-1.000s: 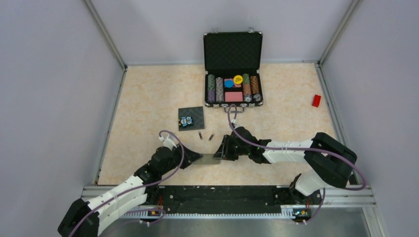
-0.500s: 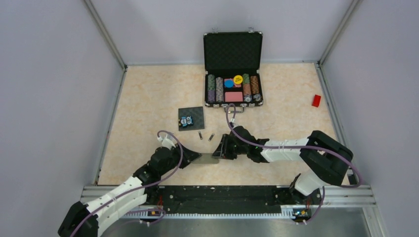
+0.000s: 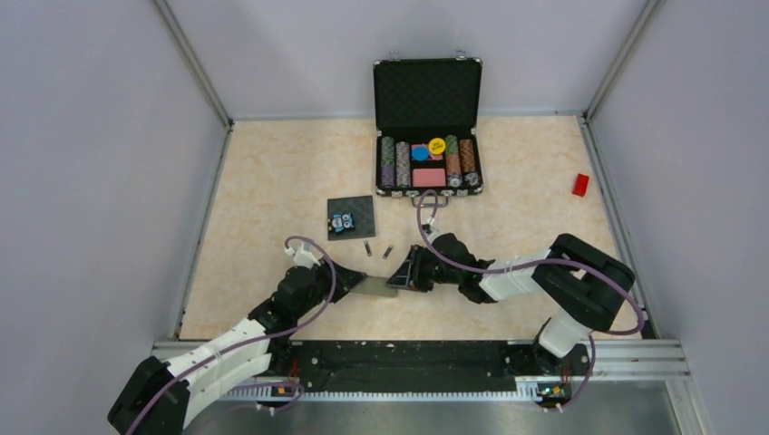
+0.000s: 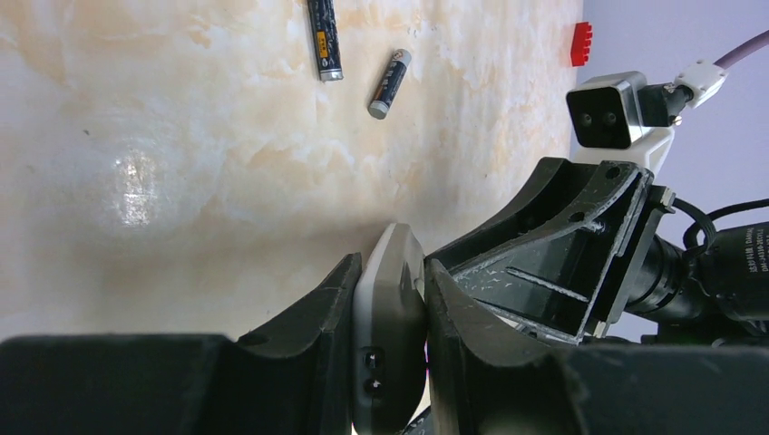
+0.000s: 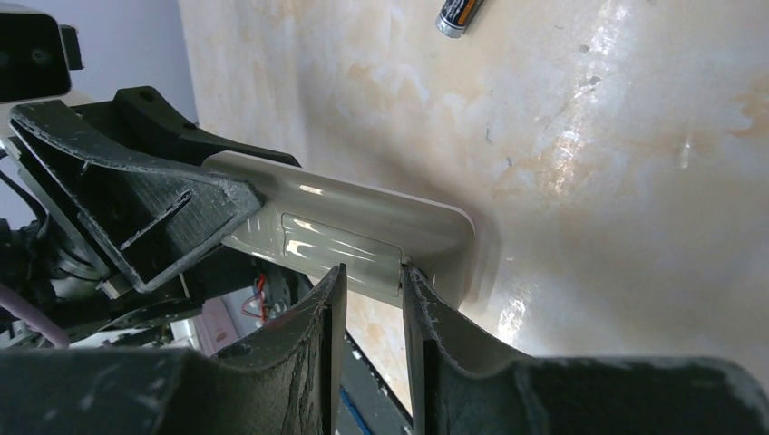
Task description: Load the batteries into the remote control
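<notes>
Pale grey walls (image 3: 91,136) enclose a glossy marbled tabletop (image 3: 272,181). At its 6 o'clock, the left hand (image 4: 390,272) pinches the remote control (image 5: 363,227) narrowly, with the right hand's fingertips at its cover. Its cover (image 5: 340,240) is not yet off and probably needs sliding next. The batteries (image 4: 388,83) lie loose toward 12.

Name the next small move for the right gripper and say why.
Probably slide the battery cover off the remote control with the right gripper while the left gripper holds the other end. The cover looks closed, both batteries lie loose on the table, and only the left gripper seems clamped on the remote.
</notes>
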